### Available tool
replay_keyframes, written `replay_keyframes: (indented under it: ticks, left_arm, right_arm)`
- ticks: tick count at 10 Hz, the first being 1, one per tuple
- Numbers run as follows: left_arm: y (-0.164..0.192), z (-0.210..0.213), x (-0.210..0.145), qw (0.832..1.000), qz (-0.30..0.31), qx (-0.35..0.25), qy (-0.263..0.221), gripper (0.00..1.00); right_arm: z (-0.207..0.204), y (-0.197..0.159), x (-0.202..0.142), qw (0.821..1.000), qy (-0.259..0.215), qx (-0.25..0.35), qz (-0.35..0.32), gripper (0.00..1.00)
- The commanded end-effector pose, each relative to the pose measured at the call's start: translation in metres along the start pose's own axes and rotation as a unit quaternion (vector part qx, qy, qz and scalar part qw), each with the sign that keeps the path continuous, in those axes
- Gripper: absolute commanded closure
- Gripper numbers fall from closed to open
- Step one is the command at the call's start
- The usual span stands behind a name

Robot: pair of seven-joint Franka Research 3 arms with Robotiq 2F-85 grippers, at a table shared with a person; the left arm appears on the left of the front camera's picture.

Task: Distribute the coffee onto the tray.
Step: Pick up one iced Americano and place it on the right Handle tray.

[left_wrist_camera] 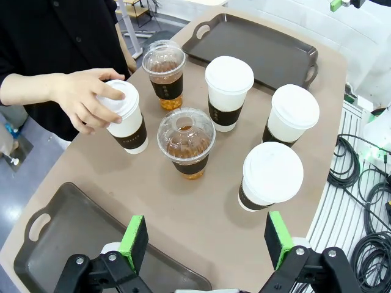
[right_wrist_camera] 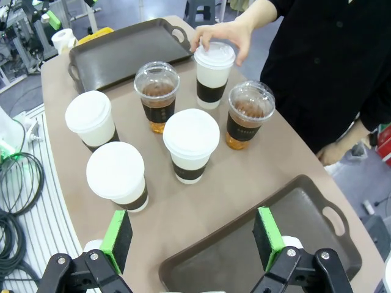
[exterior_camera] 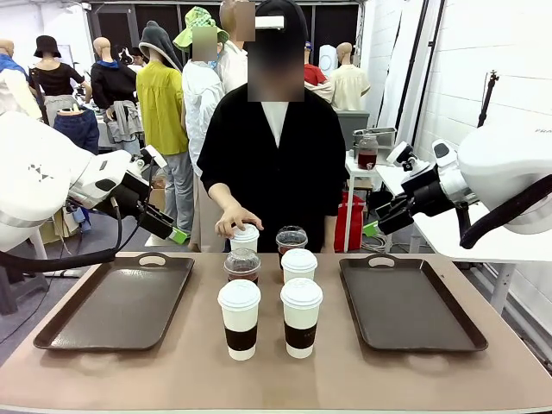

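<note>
Centre of the front view: four white paper cups (exterior_camera: 301, 316) and two clear dome-lidded cups (exterior_camera: 242, 265) stand clustered on the counter (exterior_camera: 276, 379), between a dark tray (exterior_camera: 121, 306) at frame left and a second tray (exterior_camera: 405, 306) at frame right. A person's hand (exterior_camera: 231, 220) rests on the rear white cup (exterior_camera: 245, 236). The left end effector (left_wrist_camera: 206, 236) and the right end effector (right_wrist_camera: 192, 235) hang raised, fingers apart.

Bright, even indoor light, seemingly from overhead; soft shadows; sharp focus; wrist views bend at the edges.
</note>
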State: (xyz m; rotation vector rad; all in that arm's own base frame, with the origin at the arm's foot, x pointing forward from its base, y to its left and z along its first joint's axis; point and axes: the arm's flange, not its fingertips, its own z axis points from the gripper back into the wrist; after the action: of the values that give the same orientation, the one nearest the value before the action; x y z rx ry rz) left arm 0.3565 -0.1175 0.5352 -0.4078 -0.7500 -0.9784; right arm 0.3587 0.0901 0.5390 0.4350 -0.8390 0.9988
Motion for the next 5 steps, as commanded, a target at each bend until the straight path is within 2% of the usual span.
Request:
replay_keyframes:
  ticks: [1, 5]
  left_arm:
    - [0.0017, 0.0021, -0.0003, 1.0, -0.002, -0.006, -0.001, 0.0]
    - [0.0017, 0.0021, -0.0003, 1.0, -0.002, -0.006, -0.001, 0.0]
  right_arm:
    - [-0.0016, -0.0029, -0.0007, 1.0, -0.008, 0.01, 0.004, 0.0]
    - [-0.0016, -0.0029, -0.0007, 1.0, -0.008, 0.01, 0.004, 0.0]
